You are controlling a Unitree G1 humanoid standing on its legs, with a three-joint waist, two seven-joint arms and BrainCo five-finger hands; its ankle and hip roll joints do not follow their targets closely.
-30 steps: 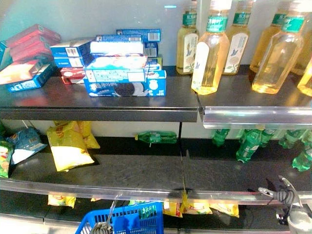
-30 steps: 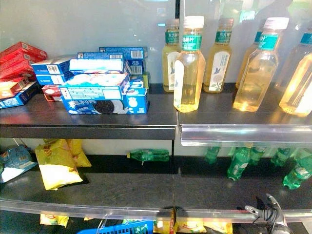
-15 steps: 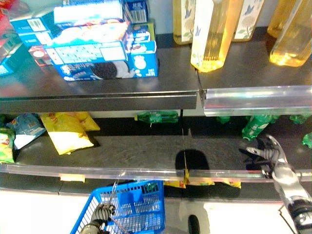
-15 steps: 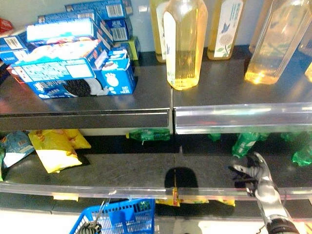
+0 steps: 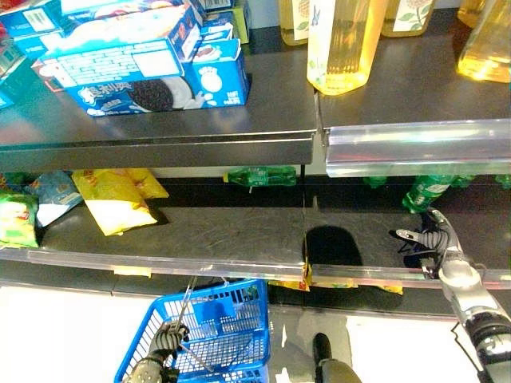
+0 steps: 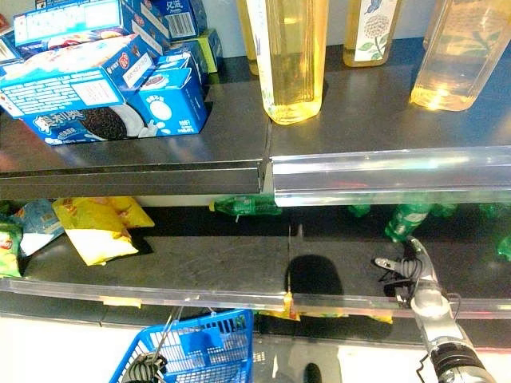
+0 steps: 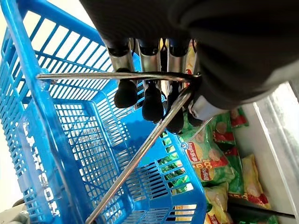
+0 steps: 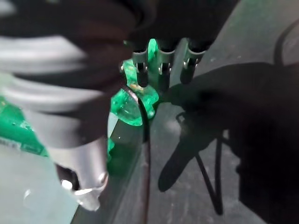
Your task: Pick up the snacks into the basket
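Note:
My left hand (image 5: 164, 341) is shut on the metal handle (image 7: 140, 154) of the blue plastic basket (image 5: 227, 339), low at the front. Its fingers (image 7: 149, 95) curl round the bar, and the basket hangs beside snack bags (image 7: 205, 158) on the lowest shelf. Yellow snack bags (image 5: 112, 203) lie at the left of the middle shelf, with a blue-white bag (image 5: 52, 195) and a green bag (image 5: 16, 219) beside them. My right hand (image 5: 435, 243) reaches over the right end of the middle shelf, open and holding nothing, far from those bags. Its fingers (image 8: 161, 65) point at green bottles.
Blue cookie boxes (image 5: 152, 68) and tall yellow drink bottles (image 5: 343, 40) stand on the top shelf. Green bottles (image 5: 259, 175) lie at the back of the middle shelf. A clear rail (image 5: 160, 263) edges that shelf. More yellow bags (image 5: 343, 283) lie on the lowest shelf.
The camera has tipped down, so the shelves sit higher in view and more of the basket shows. My right hand has reached further in over the middle shelf.

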